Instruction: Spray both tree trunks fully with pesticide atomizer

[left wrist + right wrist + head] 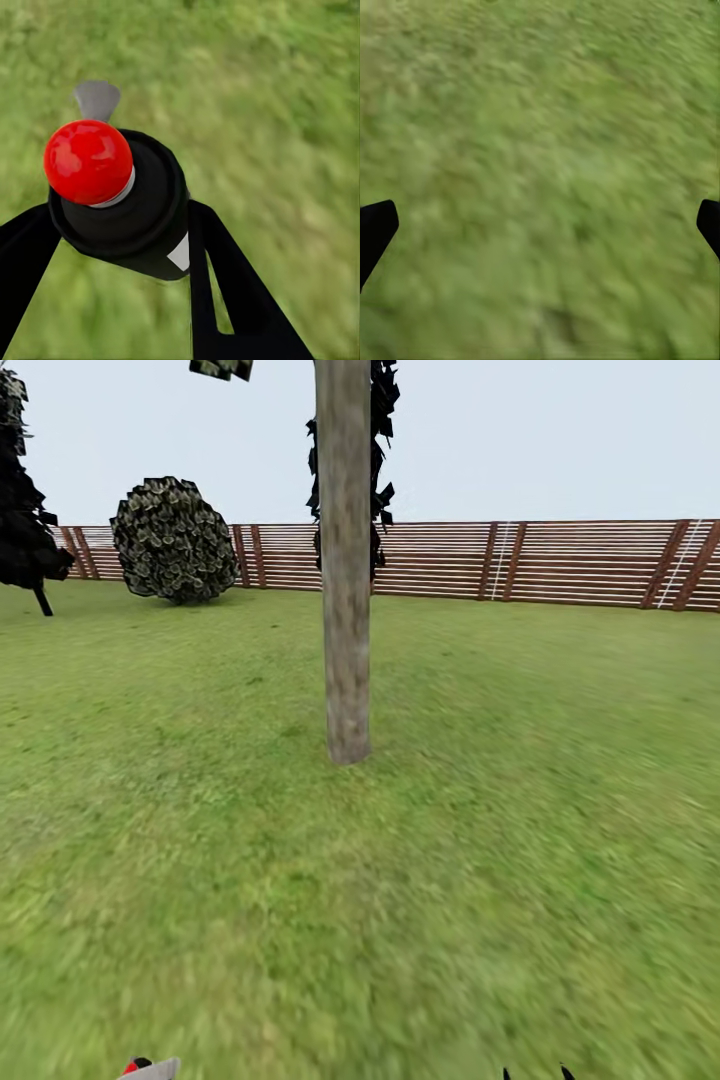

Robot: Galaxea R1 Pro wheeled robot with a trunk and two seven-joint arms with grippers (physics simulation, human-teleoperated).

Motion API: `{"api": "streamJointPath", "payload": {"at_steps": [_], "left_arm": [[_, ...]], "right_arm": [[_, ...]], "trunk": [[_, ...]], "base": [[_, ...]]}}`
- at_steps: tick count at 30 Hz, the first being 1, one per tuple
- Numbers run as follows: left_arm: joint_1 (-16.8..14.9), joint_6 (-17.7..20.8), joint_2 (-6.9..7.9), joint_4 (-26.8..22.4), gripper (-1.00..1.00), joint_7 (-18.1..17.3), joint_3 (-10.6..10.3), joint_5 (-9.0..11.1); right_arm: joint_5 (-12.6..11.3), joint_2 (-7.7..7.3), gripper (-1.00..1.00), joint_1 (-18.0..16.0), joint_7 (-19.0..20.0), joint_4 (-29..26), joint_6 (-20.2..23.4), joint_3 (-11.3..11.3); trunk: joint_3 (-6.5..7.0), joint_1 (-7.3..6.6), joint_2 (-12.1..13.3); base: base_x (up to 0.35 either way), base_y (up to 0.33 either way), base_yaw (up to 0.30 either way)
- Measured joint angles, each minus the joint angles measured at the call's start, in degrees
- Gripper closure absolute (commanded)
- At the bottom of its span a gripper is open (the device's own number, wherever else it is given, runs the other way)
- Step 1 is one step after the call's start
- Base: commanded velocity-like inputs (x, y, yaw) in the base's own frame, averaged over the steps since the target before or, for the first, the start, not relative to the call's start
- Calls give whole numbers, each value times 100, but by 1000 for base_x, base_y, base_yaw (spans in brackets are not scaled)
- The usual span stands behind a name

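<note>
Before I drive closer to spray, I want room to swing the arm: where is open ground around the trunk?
Open grass lies all round the tree trunk, up to the fence. It is tighter far left, by the round bush and dark tree.

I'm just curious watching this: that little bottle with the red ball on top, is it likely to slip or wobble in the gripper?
The pesticide atomizer looks rigid, so it probably won't flex. Its rounded, smooth black body, held between the thin fingers of the left gripper, might twist or slip. It looks small, so probably light.
</note>
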Motion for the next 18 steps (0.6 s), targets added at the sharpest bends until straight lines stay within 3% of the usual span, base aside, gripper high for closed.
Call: {"api": "streamJointPath", "payload": {"at_steps": [18], "left_arm": [[0, 0, 0, 7, 100, 0, -1, 1]], "right_arm": [[0, 0, -100, 0, 0, 0, 0, 0]], "trunk": [[0, 0, 0]], "base": [[340, 0, 0]]}}
